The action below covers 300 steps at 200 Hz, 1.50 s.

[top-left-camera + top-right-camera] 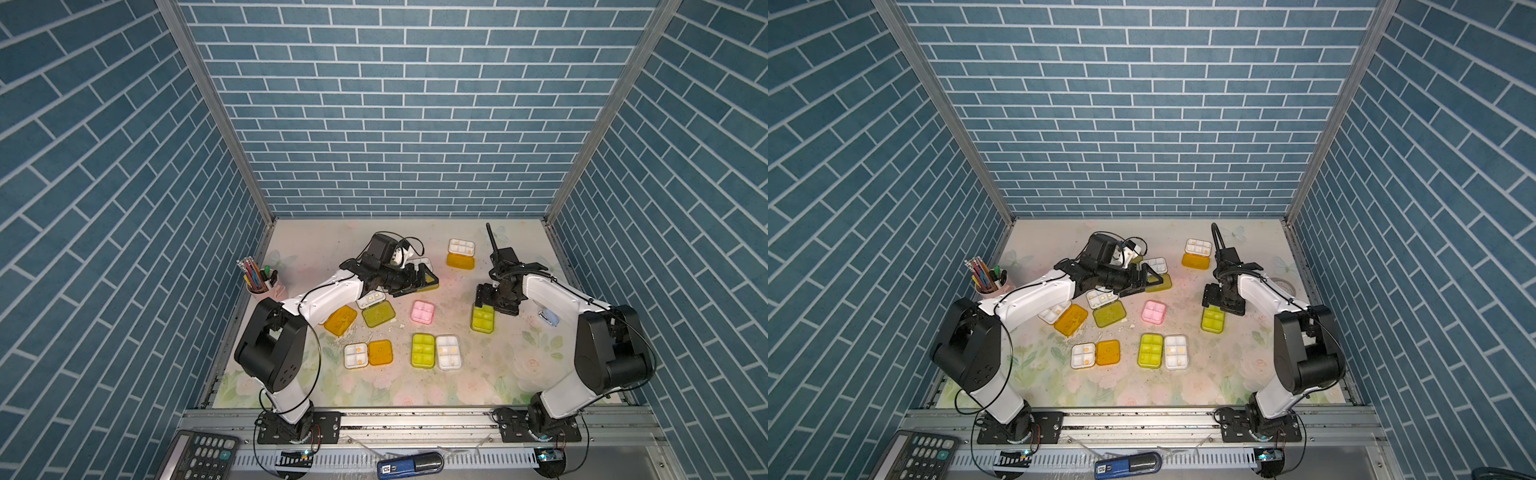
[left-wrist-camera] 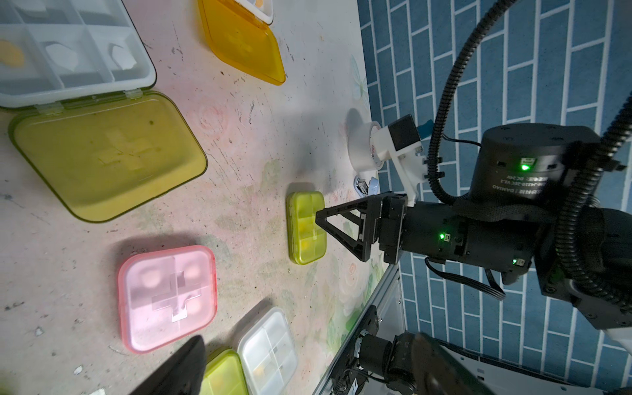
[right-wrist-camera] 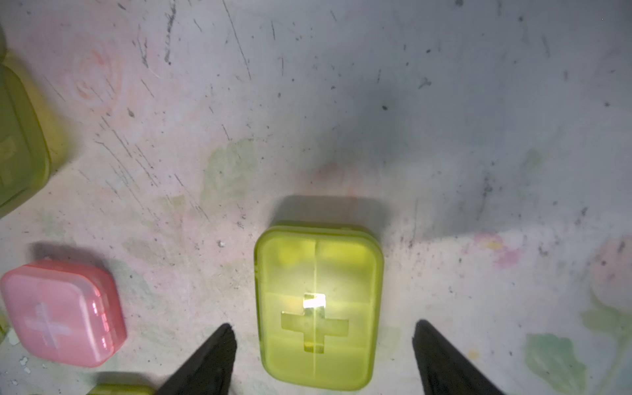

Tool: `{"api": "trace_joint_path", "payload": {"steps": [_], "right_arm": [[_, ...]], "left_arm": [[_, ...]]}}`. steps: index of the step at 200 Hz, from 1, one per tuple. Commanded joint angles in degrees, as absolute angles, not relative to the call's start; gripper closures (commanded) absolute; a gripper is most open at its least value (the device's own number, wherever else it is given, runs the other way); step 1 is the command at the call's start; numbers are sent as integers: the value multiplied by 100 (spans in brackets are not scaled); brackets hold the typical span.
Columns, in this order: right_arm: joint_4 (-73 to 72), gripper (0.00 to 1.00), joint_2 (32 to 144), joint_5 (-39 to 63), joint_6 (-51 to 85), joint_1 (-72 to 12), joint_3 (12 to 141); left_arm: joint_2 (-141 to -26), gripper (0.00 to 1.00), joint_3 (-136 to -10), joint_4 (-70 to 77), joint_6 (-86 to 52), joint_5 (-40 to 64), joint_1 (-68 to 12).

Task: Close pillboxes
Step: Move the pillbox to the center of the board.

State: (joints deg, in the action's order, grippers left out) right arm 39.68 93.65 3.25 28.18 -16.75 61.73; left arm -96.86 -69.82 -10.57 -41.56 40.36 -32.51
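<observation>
My right gripper (image 3: 323,328) stands open over a closed yellow-green pillbox (image 3: 318,304), one finger on each side and neither touching it. In both top views this pillbox (image 1: 483,319) lies on the right of the mat. My left gripper (image 1: 420,282) is open and holds nothing. It hovers by an open pillbox with a yellow-green lid (image 2: 102,154). A closed pink pillbox (image 1: 423,311) sits mid-table. Open pillboxes with orange lids lie at the back (image 1: 460,262), left (image 1: 340,320) and front (image 1: 380,352). A closed yellow-green one (image 1: 423,350) and a closed clear one (image 1: 449,352) lie side by side.
Another open pillbox with a yellow-green lid (image 1: 377,313) lies under my left arm. A cup of pencils (image 1: 259,278) stands at the left edge. A small pale-blue object (image 1: 549,318) lies beside my right arm. A black calculator (image 1: 199,455) rests on the front rail.
</observation>
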Motion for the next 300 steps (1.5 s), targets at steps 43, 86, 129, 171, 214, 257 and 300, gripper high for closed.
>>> {"api": "trace_joint_path", "payload": {"steps": [43, 86, 129, 171, 214, 257, 300], "right_arm": [[4280, 12, 10038, 184, 2689, -1945, 6479], [4341, 32, 10184, -35, 2777, -2030, 6531], [4151, 41, 9746, 149, 2690, -2159, 6178], [4040, 41, 9003, 377, 2913, -2386, 5353], [3878, 41, 8165, 470, 3349, -2800, 4586], [3614, 40, 7965, 466, 3732, -3303, 4281], [3555, 34, 8181, 348, 3788, -3458, 4245]], "left_arm": [[-9574, 5, -6838, -782, -4317, 4177, -3129], [-9566, 5, -6833, -786, -4312, 4170, -3098], [-9598, 5, -6838, -767, -4325, 4184, -3076], [-9671, 5, -6838, -704, -4406, 4218, -3077], [-9631, 5, -6750, -516, -4535, 4254, -3077], [-9580, 5, -6656, -337, -4629, 4233, -3081], [-9554, 5, -6596, -247, -4650, 4219, -3077]]}}
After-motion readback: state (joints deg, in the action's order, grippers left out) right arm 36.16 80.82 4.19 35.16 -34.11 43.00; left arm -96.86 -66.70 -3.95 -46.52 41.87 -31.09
